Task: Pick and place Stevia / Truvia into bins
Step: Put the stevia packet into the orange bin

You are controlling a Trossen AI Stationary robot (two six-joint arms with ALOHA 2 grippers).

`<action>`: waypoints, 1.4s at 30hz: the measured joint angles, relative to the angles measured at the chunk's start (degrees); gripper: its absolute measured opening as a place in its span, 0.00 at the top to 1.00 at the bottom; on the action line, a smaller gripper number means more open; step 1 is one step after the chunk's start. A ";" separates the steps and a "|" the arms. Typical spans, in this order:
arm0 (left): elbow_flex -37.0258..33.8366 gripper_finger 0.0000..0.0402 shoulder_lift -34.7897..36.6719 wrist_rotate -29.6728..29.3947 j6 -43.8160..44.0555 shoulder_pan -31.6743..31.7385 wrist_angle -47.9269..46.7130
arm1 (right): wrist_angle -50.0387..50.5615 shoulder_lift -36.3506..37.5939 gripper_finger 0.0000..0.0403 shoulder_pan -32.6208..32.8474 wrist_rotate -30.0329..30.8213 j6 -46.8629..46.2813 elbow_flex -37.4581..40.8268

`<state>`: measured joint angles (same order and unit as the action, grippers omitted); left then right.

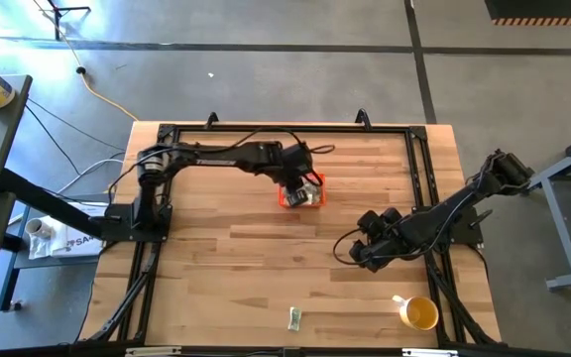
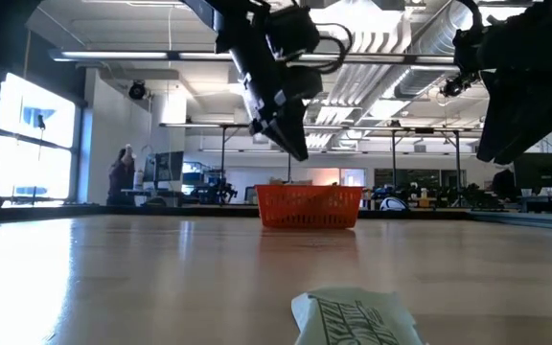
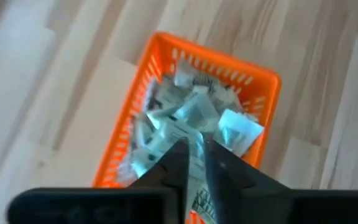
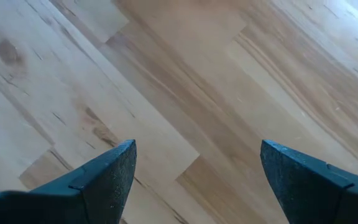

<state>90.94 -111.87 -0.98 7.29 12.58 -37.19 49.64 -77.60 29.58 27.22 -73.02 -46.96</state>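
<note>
The orange bin (image 1: pixel 302 191) stands on the far middle of the table, heaped with green and white Stevia packets (image 3: pixel 194 118). My left gripper (image 3: pixel 194 158) hangs just above that heap, fingers pointing down and open by only a narrow gap, with nothing between them. In the low view my left gripper (image 2: pixel 298 149) is clear of the bin's rim (image 2: pixel 310 192). One loose packet (image 1: pixel 292 317) lies flat near the table's near edge, also seen as the packet (image 2: pixel 357 318). My right gripper (image 1: pixel 357 254) waits wide open over bare wood right of centre, and my right gripper (image 4: pixel 194 168) holds nothing.
A yellow mug (image 1: pixel 419 313) stands near the table's near right corner, right of the loose packet. A black frame (image 1: pixel 266 129) runs around the table's edges. Bare wood lies between the bin and the loose packet.
</note>
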 joint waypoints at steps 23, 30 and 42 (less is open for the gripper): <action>0.00 0.50 0.45 -4.34 51.68 -30.94 -3.67 | 6.72 -0.01 0.17 0.48 -4.72 7.57 0.00; -0.10 0.50 -6.51 -6.79 78.45 -38.48 4.06 | 11.64 -0.02 0.18 0.74 -1.45 11.84 0.00; 12.42 0.56 -16.26 -6.31 87.74 -43.87 -2.67 | 12.67 0.00 0.18 0.81 4.48 10.34 0.00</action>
<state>103.35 -128.13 -7.28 95.03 -31.29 -39.86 62.31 -77.61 30.39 31.70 -62.67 -46.96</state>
